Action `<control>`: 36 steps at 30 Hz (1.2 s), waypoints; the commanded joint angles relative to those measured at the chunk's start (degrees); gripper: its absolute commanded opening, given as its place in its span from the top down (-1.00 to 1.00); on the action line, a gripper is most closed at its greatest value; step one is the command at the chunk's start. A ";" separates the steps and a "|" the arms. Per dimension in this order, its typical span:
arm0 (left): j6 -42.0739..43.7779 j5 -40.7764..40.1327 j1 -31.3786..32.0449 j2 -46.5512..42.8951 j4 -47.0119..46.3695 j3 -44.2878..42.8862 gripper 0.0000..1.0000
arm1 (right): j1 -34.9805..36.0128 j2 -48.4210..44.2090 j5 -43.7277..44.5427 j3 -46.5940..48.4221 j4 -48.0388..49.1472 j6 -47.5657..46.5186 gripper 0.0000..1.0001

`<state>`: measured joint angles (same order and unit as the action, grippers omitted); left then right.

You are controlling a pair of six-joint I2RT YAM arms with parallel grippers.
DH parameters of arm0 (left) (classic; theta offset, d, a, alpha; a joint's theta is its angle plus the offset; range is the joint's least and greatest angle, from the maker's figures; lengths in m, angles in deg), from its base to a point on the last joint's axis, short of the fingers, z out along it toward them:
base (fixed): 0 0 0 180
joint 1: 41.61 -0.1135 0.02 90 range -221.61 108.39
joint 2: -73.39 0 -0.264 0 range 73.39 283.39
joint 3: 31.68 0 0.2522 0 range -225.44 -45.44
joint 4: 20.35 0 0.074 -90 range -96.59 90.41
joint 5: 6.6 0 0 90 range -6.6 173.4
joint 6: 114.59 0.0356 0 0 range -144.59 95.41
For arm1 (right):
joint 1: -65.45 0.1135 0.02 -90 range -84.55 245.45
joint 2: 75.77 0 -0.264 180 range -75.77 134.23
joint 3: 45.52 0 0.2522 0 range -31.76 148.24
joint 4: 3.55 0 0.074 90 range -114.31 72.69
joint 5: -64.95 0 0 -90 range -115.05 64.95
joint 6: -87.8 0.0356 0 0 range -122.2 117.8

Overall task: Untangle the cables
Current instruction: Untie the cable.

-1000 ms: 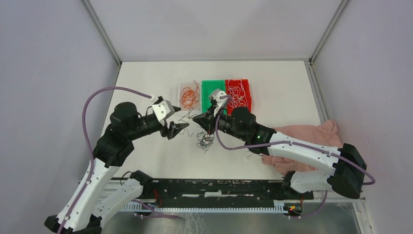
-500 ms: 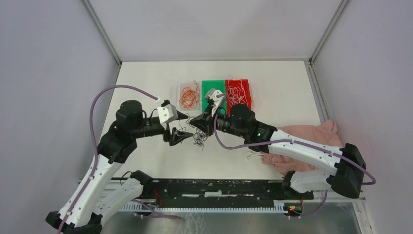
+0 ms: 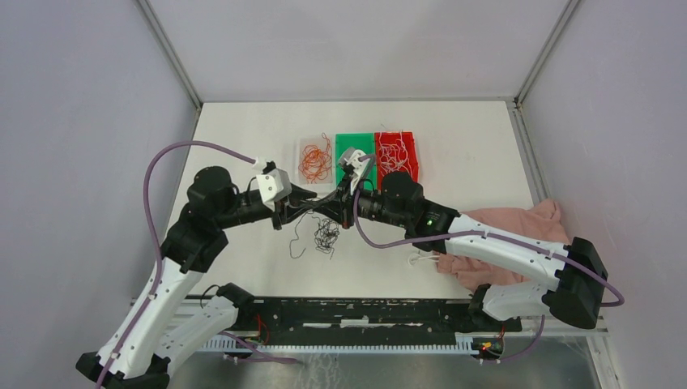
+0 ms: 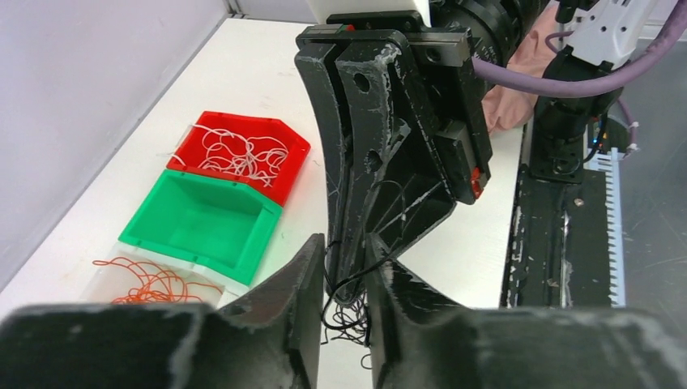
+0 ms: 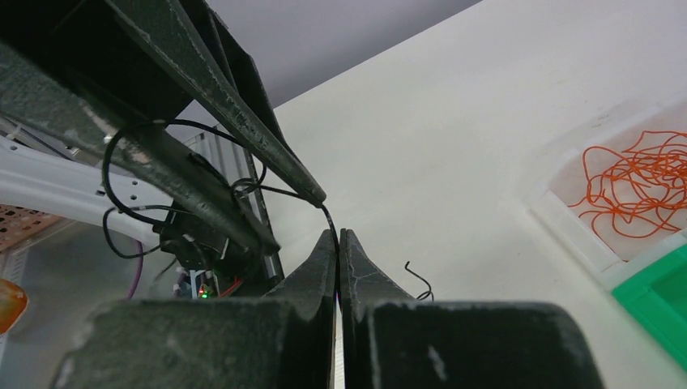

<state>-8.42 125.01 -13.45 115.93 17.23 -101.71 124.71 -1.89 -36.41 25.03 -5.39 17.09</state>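
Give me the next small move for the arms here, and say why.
Probably close the left gripper on the black cables hanging between its open fingers. The right gripper is shut on a black strand, and both tips meet at the same clump, so a second grip should let the arms pull it apart.

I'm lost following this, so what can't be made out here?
Top view: too distant to show whether the left gripper holds anything.
Every view: the black wires are too thin to count.
Right wrist view: the frame's right edge cuts off the orange wires and green bin.
Left wrist view: the right gripper blocks the table behind it.
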 commanded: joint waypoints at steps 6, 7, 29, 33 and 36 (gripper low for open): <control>-0.19 -3.06 0.18 0.76 -1.17 -1.87 0.61 | 0.11 -1.73 -0.92 1.93 3.69 2.26 0.99; 0.16 -3.37 0.15 0.85 -1.02 -2.09 0.61 | 0.03 -1.73 -0.99 1.89 3.78 2.36 0.99; -13.52 -0.04 0.15 6.49 -6.32 -15.80 0.94 | 0.08 2.21 2.18 -1.58 16.98 10.91 0.08; -15.18 1.02 0.16 6.64 -6.15 -16.85 0.94 | 0.10 1.58 5.64 -2.20 17.14 9.54 0.03; -15.59 1.86 0.15 6.67 -5.57 -17.69 0.94 | 0.09 -0.07 9.41 -3.27 16.06 6.99 0.02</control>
<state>-20.07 124.46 -13.45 122.73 13.36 -116.33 124.71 0.32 -32.12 22.08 7.33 26.53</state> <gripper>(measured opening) 0.051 0.486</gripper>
